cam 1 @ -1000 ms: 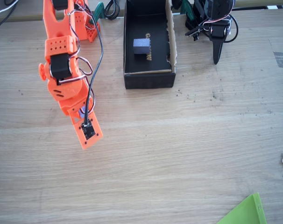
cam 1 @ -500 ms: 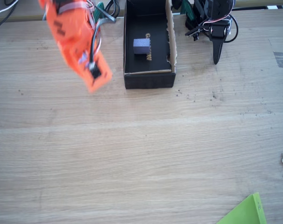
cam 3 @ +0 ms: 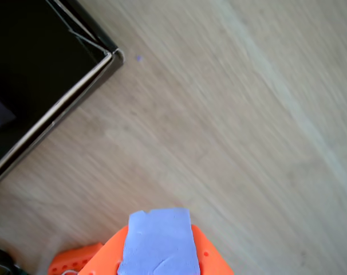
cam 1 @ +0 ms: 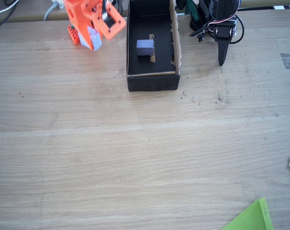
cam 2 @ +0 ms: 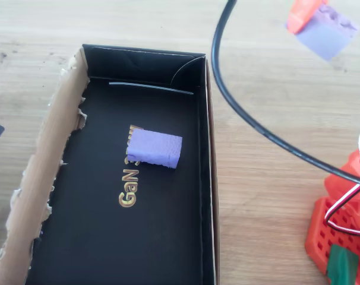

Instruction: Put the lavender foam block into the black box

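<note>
The lavender foam block hangs in the air at the back left of the table, with my orange gripper shut on it. In the overhead view the lavender foam block and the gripper sit at the top left, outside the black box and to the left of its wall. The wrist view has the lavender foam block between the orange jaws, above bare wood, with the black box corner at the upper left. A darker purple-blue block lies inside the box beside the gold print.
The black box stands at the back centre, its torn brown edge on the right in the fixed view. A black cable arcs over the table beside the box. The orange arm base stands nearby. A green sheet pokes in at the front right corner.
My arm has swung from the left middle of the table up and back toward the box's left side, carrying the lavender block. The block inside the box has not moved.
</note>
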You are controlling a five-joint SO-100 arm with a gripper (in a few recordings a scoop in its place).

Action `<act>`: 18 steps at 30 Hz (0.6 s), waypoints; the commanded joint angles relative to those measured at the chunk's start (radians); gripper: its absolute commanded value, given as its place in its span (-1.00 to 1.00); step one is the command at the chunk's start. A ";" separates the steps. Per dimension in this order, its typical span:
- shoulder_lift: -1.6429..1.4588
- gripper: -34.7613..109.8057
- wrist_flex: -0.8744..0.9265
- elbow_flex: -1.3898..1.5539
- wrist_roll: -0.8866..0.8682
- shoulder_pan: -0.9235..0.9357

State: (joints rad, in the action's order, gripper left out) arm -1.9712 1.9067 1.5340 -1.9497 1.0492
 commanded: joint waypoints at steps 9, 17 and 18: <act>-0.055 -0.52 0.006 0.026 0.028 -0.018; -0.063 -0.52 -0.005 0.017 -0.006 -0.258; -0.057 -0.52 -0.018 0.023 0.005 -0.299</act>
State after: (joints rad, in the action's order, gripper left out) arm -1.9926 1.9021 1.5570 -1.9436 0.8283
